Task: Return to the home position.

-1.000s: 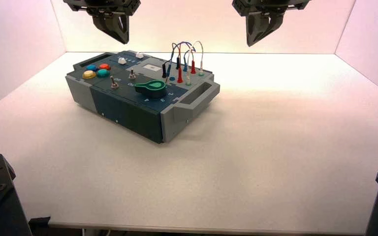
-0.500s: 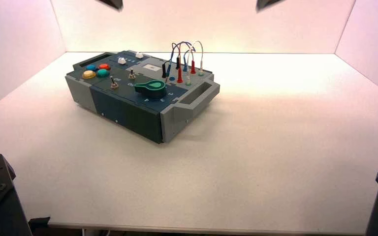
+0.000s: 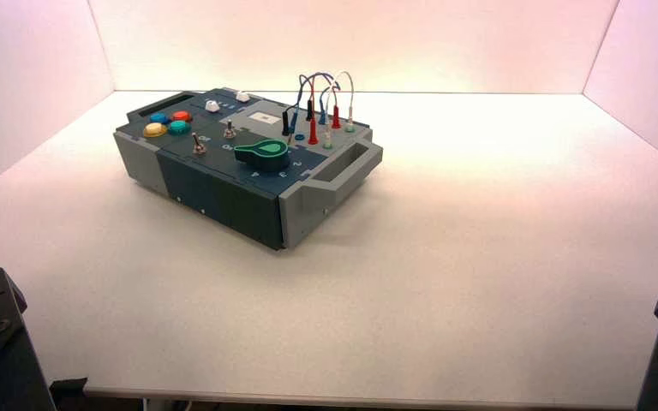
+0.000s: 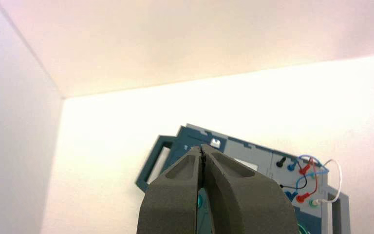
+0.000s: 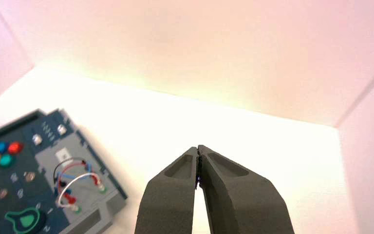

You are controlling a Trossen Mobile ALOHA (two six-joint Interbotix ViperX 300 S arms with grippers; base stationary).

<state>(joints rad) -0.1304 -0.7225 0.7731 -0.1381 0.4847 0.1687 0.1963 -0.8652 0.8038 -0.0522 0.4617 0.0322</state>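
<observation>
The left claw (image 4: 202, 152) and right claw (image 5: 197, 150) are both hanging clenched and empty high above the counter (image 3: 480, 257), outside the high view, while the box (image 3: 248, 163) is sitting untouched on the counter's left rear part

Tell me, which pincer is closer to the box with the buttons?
Left, probably. The left pincer hangs shut above the box, over its handle end; the right pincer, also shut, hangs off to the side over bare table.
</observation>
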